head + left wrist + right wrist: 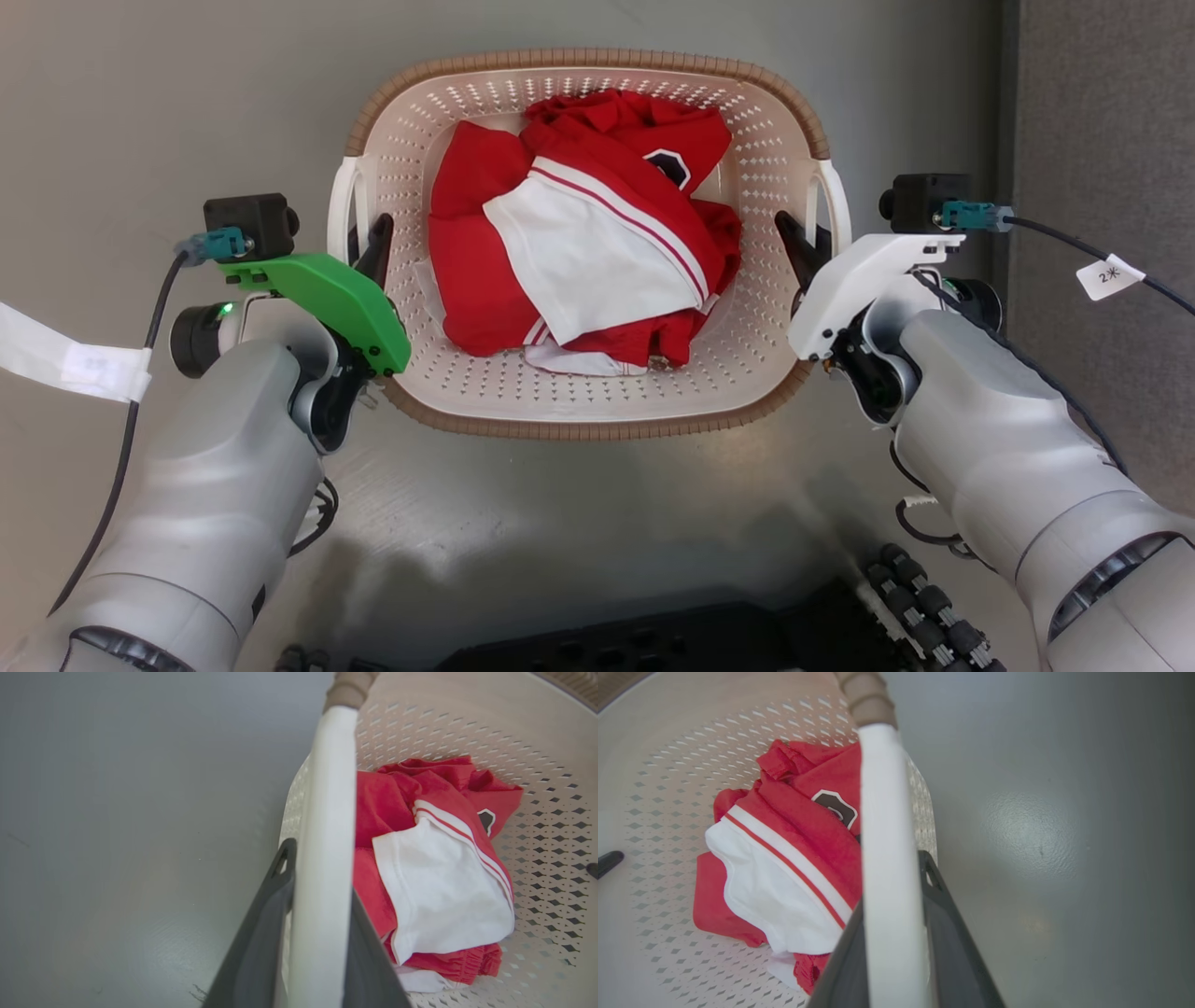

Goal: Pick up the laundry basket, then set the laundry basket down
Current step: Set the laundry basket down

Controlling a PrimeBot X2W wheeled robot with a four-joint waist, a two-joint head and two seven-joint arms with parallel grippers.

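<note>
Laundry basket point(588, 58) sits centre of head view, over grey floor point(140, 103); lifted or resting, can't tell. Red-and-white clothes point(579, 233) are heaped inside it. L gripper point(366, 241) is at the basket's left white handle point(342, 201), w/ one dark finger inside the wall and one outside, jaws narrow, clamped on the handle. R gripper point(810, 245) mirrors that at the basket's right handle point(834, 201), jaws pinching it too. In both wrist views the handle bar runs btwn the fingers point(261, 933), touching both.
</note>
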